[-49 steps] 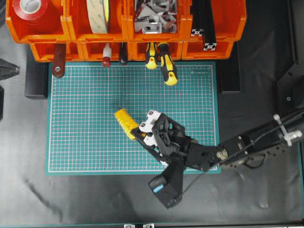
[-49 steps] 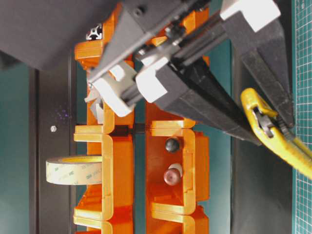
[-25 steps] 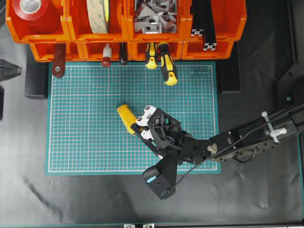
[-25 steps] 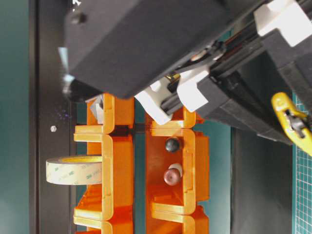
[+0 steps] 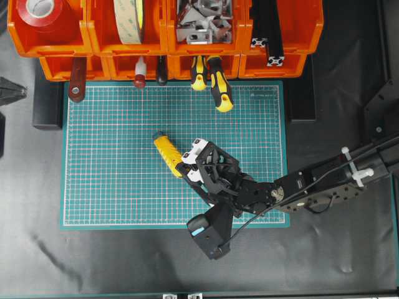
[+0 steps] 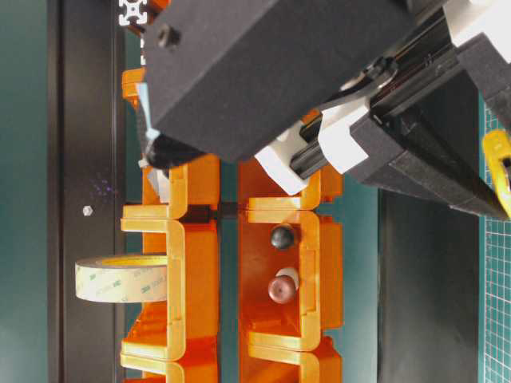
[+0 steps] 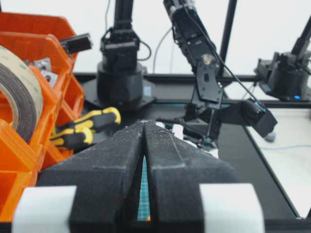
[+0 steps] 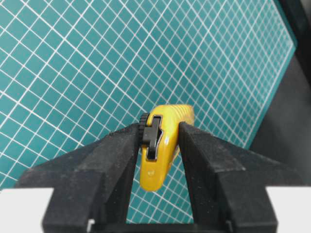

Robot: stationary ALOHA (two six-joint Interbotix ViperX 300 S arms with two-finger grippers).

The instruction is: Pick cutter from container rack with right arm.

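The yellow cutter (image 5: 167, 152) (image 8: 163, 141) is held low over the green mat, with my right gripper (image 5: 181, 168) (image 8: 160, 128) shut on its body near the black slider. Its front end points up-left in the overhead view. In the table-level view only a yellow sliver of the cutter (image 6: 500, 171) shows at the right edge, behind the black fingers (image 6: 447, 179). The orange container rack (image 5: 156, 43) (image 6: 192, 263) runs along the far edge, apart from the cutter. My left gripper (image 7: 144, 123) (image 5: 9, 91) is shut and empty, parked at the far left.
Two yellow-and-black screwdrivers (image 5: 215, 81) hang out of the rack's lower bins over the mat (image 5: 112, 162). Red-brown handles (image 5: 77, 80) poke out further left. The upper bins hold a red tape roll (image 5: 40, 12), a beige tape roll (image 5: 128, 18), metal brackets (image 5: 199, 22) and black extrusions (image 5: 271, 31).
My right arm has sunk toward the mat with the cutter still gripped, and its wrist has shifted slightly left. The left gripper has not moved.
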